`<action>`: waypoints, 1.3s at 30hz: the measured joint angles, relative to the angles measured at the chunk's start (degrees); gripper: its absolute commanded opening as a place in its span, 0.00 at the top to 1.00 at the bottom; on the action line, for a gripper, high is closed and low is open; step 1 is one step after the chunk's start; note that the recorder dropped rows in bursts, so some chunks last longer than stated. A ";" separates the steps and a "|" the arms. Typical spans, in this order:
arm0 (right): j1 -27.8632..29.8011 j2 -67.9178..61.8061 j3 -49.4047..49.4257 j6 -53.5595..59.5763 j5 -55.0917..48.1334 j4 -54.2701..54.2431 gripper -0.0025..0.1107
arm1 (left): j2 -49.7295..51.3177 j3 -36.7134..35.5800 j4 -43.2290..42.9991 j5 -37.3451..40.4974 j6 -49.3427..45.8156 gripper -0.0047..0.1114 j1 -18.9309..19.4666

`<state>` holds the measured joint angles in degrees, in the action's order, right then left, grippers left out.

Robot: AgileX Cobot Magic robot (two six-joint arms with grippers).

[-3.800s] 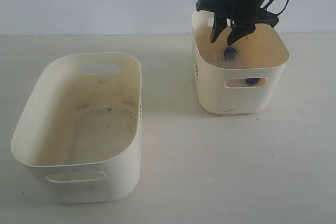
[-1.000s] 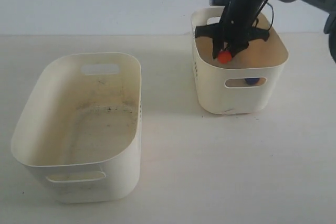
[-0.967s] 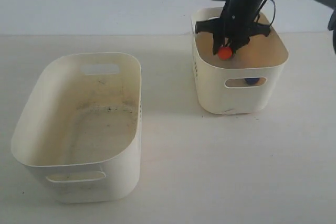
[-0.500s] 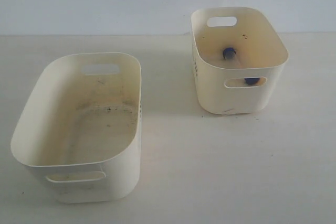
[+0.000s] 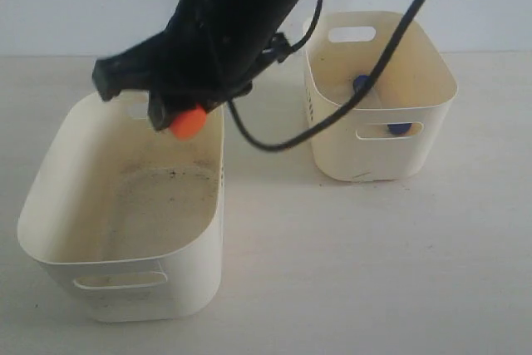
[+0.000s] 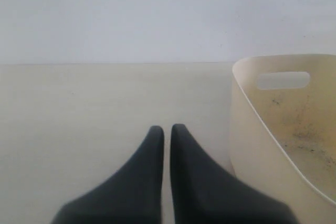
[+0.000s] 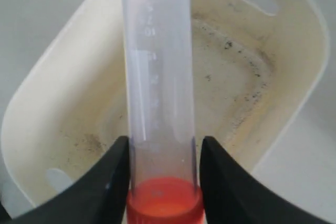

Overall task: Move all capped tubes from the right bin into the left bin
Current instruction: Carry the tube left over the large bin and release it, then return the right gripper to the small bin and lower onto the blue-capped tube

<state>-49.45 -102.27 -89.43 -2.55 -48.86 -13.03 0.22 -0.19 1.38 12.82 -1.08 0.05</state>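
Note:
My right gripper [image 5: 178, 114] reaches across the middle and hangs over the far end of the left bin [image 5: 50, 164], the larger cream tub with a speckled floor. It is shut on a clear capped tube [image 7: 157, 77] near its orange-red cap [image 5: 189, 122]. In the right wrist view the tube lies across the view above the left bin [image 7: 37, 108]. The right bin [image 5: 382, 160] holds a blue-capped tube [image 5: 362, 83], and another blue cap [image 5: 399, 129] shows through its slot handle. My left gripper [image 6: 164, 129] is shut on nothing, well above the table beside the left bin [image 6: 252, 129].
The right arm and its black cable [image 5: 366, 81] stretch over the gap between the two bins and across the right bin's rim. Pale tabletop [image 5: 349, 255] lies in front of both bins, and a light wall stands behind.
My right gripper has carried the orange-capped tube from above the right bin leftward to over the left bin. The blue-capped tubes have stayed in the right bin.

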 measured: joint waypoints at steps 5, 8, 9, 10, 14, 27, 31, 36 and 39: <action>-3.69 -2.35 1.65 -0.51 4.60 -0.76 0.53 | 0.00 0.00 0.00 0.00 0.00 0.92 0.00; -3.69 -3.50 1.65 -0.51 5.63 -0.91 0.36 | 0.00 0.00 0.00 0.00 0.00 0.92 0.00; -3.69 -3.88 1.65 -0.51 5.86 -0.91 0.35 | 0.00 0.00 0.00 0.00 0.00 0.92 0.00; -3.69 -4.30 1.65 -0.51 5.91 -0.91 0.36 | 0.00 0.00 0.00 0.00 0.00 0.92 0.00; -3.69 -5.21 1.78 -0.51 6.14 -0.91 0.44 | 0.00 0.00 0.00 0.00 0.00 0.92 0.00; 15.45 -3.03 -11.99 -4.79 -2.56 9.59 0.66 | 0.00 0.00 0.00 0.00 0.00 0.92 0.00; 23.14 -6.51 -12.50 -5.55 -1.47 10.17 0.77 | 0.00 0.00 0.00 0.00 0.00 0.92 0.00; 27.06 -12.67 -13.17 -5.90 1.67 10.06 0.78 | 0.00 0.00 0.00 0.00 0.00 0.92 0.00; 27.43 -16.94 -15.38 -6.62 1.93 11.40 0.78 | 0.00 0.00 0.00 0.00 0.00 0.92 0.00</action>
<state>-22.02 -119.21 -104.81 -9.17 -46.93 -1.63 0.22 -0.19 1.38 12.82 -1.08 0.05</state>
